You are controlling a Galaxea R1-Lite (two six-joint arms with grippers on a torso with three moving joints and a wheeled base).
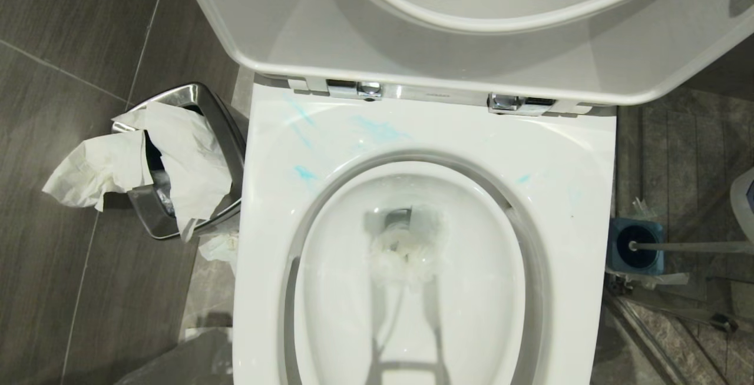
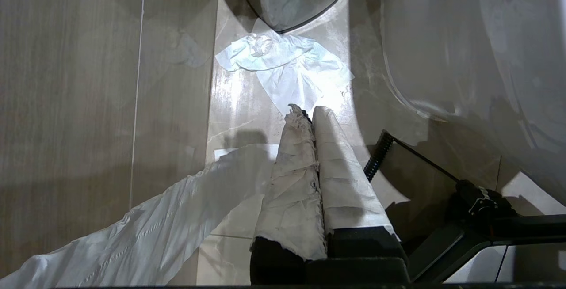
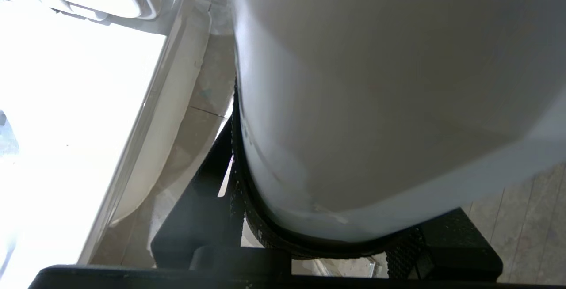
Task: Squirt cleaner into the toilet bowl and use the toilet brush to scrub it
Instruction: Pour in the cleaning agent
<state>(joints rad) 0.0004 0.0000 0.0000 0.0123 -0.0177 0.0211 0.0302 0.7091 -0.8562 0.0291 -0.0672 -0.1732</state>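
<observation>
Gripping a big white bottle (image 3: 376, 103) beside the toilet bowl (image 1: 565, 161), the right pincer (image 3: 327, 240) could let it slip or squirt onto the rim, already smeared with blue cleaner (image 1: 380, 130). The toilet brush (image 1: 683, 248) sits in its holder (image 1: 618, 238), untouched. The left pincer (image 2: 309, 114) hangs closed and empty over the floor.

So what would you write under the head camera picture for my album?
Open toilet bowl smeared with blue cleaner, toilet brush waiting in its holder.
</observation>
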